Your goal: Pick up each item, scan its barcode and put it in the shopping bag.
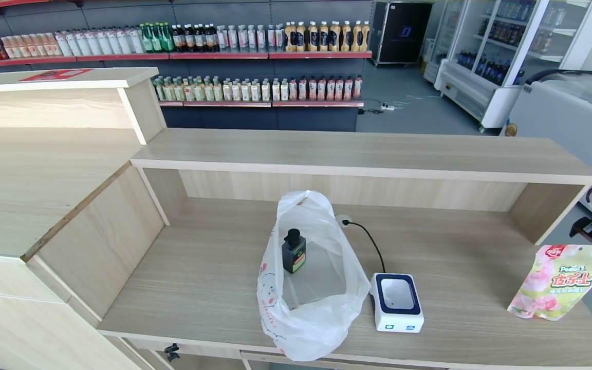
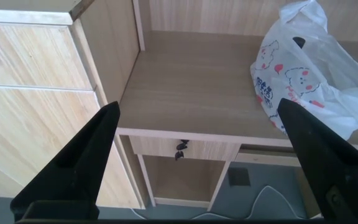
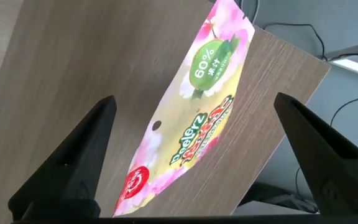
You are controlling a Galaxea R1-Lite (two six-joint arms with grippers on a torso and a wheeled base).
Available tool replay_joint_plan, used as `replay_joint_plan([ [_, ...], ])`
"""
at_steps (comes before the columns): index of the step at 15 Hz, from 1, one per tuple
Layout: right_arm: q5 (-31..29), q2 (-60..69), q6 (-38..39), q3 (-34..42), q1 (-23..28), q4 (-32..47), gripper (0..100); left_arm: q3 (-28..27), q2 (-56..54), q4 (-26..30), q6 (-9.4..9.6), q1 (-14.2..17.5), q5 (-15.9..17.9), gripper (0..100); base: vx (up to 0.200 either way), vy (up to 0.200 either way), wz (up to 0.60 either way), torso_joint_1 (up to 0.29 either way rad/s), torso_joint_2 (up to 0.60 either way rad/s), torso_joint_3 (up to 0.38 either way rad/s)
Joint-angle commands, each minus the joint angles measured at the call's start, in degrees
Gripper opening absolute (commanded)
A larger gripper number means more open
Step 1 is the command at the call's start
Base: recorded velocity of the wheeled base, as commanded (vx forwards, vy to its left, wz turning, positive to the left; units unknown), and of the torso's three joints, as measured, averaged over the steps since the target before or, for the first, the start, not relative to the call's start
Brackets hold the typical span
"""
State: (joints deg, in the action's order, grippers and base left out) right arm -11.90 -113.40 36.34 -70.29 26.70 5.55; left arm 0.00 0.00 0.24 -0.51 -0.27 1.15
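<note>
Shopping bag (image 1: 310,288), thin white plastic with red prints, is sitting nearest us at the front edge of the wooden counter (image 1: 198,288), its mouth gaping upward. Just to its right we are seeing the white barcode scanner (image 1: 396,300) resting on the counter with its window facing up, close to the bag but apart from it. At the counter's right edge the pink flowered pouch (image 1: 558,282) is lying flat. Our right gripper (image 3: 194,102) is hovering above that pouch with its fingers spread wide and gripping nothing. Our left gripper (image 2: 199,104) is pointing level, in front of the counter's left part, with its fingers likewise spread wide and gripping nothing.

Inside the bag a dark bottle (image 1: 294,252) with a black cap is standing upright. Behind the scanner its black cable (image 1: 370,246) is curving back toward the rear of the counter. A raised wooden ledge (image 1: 357,151) is running along the back, and a taller cabinet (image 1: 29,180) is standing to the left. Beyond these, store shelves (image 1: 224,55) are holding rows of drink bottles, and glass-door coolers (image 1: 486,51) are standing at the far right.
</note>
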Motion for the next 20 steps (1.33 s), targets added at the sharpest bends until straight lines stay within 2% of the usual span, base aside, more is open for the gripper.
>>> replay_joint_plan([
  [1, 1.44, -3.5, -0.04, 0.07, -0.86, -0.01, 100, 0.0, 0.09, 0.02, -0.02, 0.0, 0.0, 100, 0.0, 0.0, 0.0, 0.0, 0.0, 0.0],
  [3, 3.11, -5.69, -0.22, -0.37, -1.65, -1.77, 100, 0.0, 0.09, 0.02, -0.02, 0.0, 0.0, 100, 0.0, 0.0, 0.0, 0.0, 0.0, 0.0],
  [5, 3.72, -8.33, -4.61, -1.6, -2.44, -4.76, 100, 0.0, 0.09, 0.02, -0.02, 0.0, 0.0, 100, 0.0, 0.0, 0.0, 0.0, 0.0, 0.0],
  [10, 3.11, -11.41, -5.58, -0.37, -5.52, -4.58, 100, 0.0, 0.09, 0.02, -0.02, 0.0, 0.0, 100, 0.0, 0.0, 0.0, 0.0, 0.0, 0.0],
  [14, 2.93, -12.46, -6.98, -0.02, -5.69, -4.76, 100, 0.0, 0.09, 0.02, -0.02, 0.0, 0.0, 100, 0.0, 0.0, 0.0, 0.0, 0.0, 0.0],
  [15, 2.76, -12.81, -7.42, -0.11, -5.69, -4.93, 0, 0.0, 0.09, 0.02, -0.02, 0.0, 0.0, 100, 0.0, 0.0, 0.0, 0.0, 0.0, 0.0],
  [18, 2.49, -13.96, -12.17, -0.29, -5.6, -5.02, 0, 0.0, 0.09, 0.02, -0.02, 0.0, 0.0, 100, 0.0, 0.0, 0.0, 0.0, 0.0, 0.0],
  [20, -0.23, -15.27, -14.89, -0.11, -5.52, -4.93, 0, 0.0, 0.09, 0.02, -0.02, 0.0, 0.0, 100, 0.0, 0.0, 0.0, 0.0, 0.0, 0.0],
])
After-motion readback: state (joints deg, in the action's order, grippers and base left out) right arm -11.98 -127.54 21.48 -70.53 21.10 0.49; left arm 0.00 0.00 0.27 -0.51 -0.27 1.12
